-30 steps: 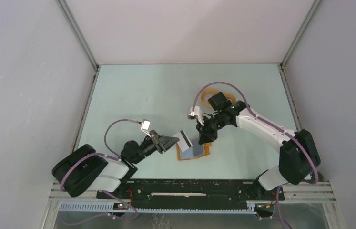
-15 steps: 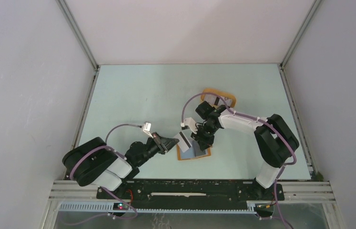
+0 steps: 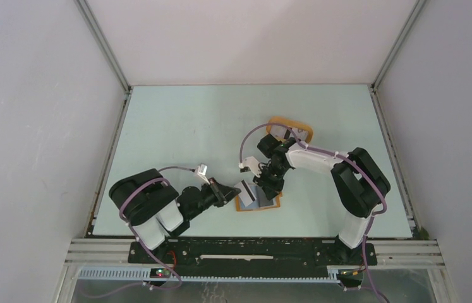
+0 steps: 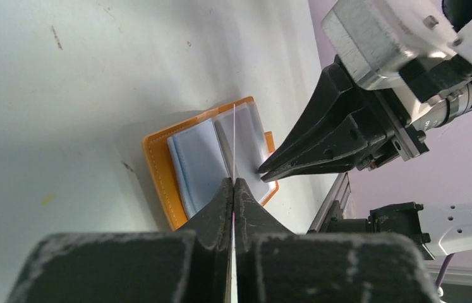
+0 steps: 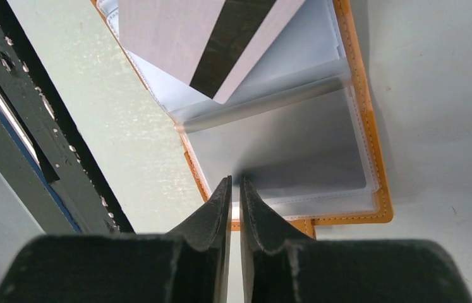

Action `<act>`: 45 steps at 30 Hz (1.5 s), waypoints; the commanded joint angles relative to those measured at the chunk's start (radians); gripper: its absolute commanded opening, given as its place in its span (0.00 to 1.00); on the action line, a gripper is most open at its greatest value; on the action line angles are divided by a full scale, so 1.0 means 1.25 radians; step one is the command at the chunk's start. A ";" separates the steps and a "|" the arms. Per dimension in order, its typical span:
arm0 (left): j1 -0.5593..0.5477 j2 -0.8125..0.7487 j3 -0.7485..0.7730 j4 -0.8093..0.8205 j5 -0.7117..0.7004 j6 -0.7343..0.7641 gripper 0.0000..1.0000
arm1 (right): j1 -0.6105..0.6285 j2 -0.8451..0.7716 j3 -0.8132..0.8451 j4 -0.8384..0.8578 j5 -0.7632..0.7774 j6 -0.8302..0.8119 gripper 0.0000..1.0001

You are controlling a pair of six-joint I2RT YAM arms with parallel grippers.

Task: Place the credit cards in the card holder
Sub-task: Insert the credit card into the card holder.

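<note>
The card holder (image 3: 265, 203) lies open on the table, orange-brown with clear sleeves (image 5: 296, 139). My left gripper (image 3: 233, 191) is shut on a pale credit card (image 3: 246, 189) with a black stripe. It holds that card (image 5: 176, 31) tilted over the holder's left half. In the left wrist view the card (image 4: 234, 139) is edge-on and points at the fold between the sleeves. My right gripper (image 5: 234, 182) has its tips down on the near edge of the right sleeve. Its jaws stand a narrow slit apart, with nothing visible between them.
An oval orange-rimmed tray (image 3: 302, 131) sits behind the right arm, partly hidden by it. The black base rail (image 5: 37, 158) runs along the table's near edge. Both grippers (image 4: 261, 170) are within a few centimetres of each other over the holder (image 4: 157, 164).
The left arm has lowered the card over the holder. The right arm has folded in and lowered its tips onto the sleeve. Its jaws have narrowed.
</note>
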 commanded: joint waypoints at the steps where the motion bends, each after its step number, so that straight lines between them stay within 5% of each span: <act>1: -0.007 0.015 0.027 0.060 -0.020 -0.005 0.00 | 0.001 0.009 0.030 -0.017 0.001 0.008 0.16; 45: -0.007 0.140 0.092 0.060 0.065 -0.051 0.00 | 0.001 0.024 0.040 -0.025 0.001 0.019 0.16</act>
